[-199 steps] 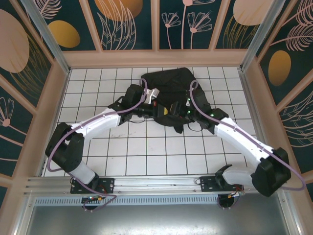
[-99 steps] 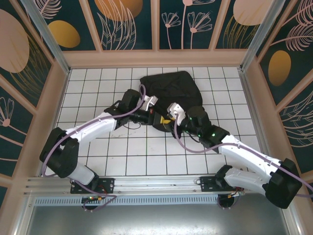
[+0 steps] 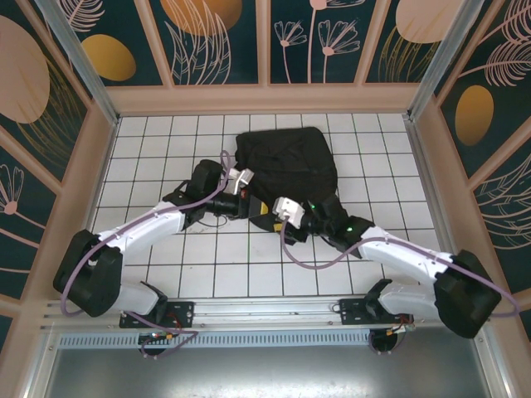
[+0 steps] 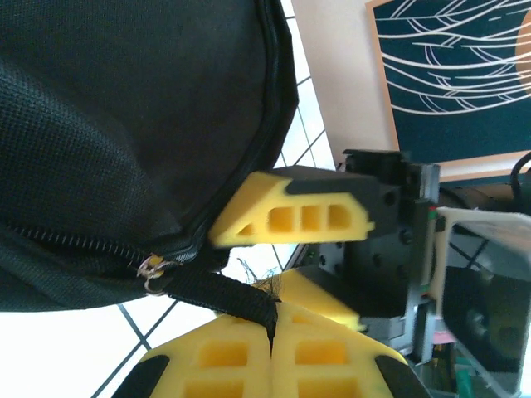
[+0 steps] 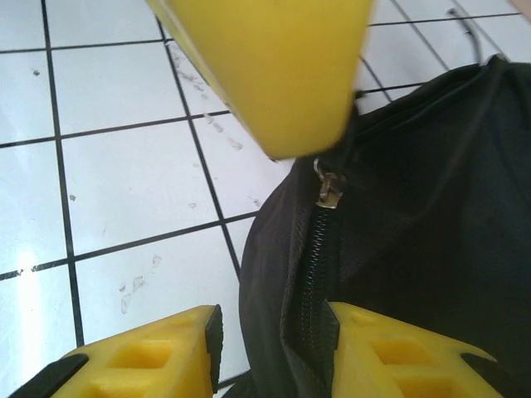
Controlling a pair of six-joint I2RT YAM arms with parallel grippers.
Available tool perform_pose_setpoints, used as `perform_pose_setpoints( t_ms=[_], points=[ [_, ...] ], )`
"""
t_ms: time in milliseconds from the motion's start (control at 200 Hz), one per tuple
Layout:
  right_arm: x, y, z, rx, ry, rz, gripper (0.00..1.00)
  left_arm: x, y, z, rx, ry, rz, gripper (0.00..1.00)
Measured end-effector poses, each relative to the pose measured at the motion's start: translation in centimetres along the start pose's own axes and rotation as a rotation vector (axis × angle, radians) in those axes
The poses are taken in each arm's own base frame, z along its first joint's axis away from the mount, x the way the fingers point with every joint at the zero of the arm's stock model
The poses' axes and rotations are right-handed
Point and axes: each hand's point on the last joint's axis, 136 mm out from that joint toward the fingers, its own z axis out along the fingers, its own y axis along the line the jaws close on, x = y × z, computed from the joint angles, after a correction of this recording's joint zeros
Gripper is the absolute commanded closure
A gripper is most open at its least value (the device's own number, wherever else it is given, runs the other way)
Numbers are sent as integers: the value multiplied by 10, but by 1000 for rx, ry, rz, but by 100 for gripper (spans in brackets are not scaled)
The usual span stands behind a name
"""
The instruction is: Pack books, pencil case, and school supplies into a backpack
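The black backpack (image 3: 286,162) lies on the tiled table. Both grippers meet at its near edge. My left gripper (image 3: 253,201) (image 4: 272,319) is shut on the black webbing pull strap (image 4: 220,297) of the zip; its metal ring (image 4: 152,272) sits at the seam. My right gripper (image 3: 270,212) (image 5: 270,319) is closing round a fold of the backpack (image 5: 415,207) along the zip, below the slider (image 5: 328,192). A sliver of tile shows beside its left pad. The books, pencil case and school supplies are hidden.
White tiled table (image 3: 249,265) stretches in front of the backpack. Wooden walls (image 3: 265,98) close off the back and both sides. The right gripper's upper finger (image 4: 290,217) hangs just above my left fingers, very close.
The right gripper slid left and nearer along the backpack's front edge and narrowed onto the fabric. The left arm drew back leftward. The backpack has shifted a little nearer.
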Motion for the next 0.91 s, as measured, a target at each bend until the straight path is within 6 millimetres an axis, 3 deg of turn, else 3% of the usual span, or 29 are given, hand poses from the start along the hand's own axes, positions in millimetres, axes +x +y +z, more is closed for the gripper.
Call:
perform_pose_setpoints(
  t_ms=[120,270,716,906],
  points=[
    [1,3,12,-12,1,-17,73,-1,1,0,11,-11,-39,100],
    [-7,-6,14,28,-31,-21,100,-6,-3,-1,28,-26,-67,100],
    [-5,2,16,56,12,-102,100,-23,6,9,34,-41,-231,100],
    [-3,8,11,66,45,-165,100,-33,16,0,31,-64,-324,100]
  ],
)
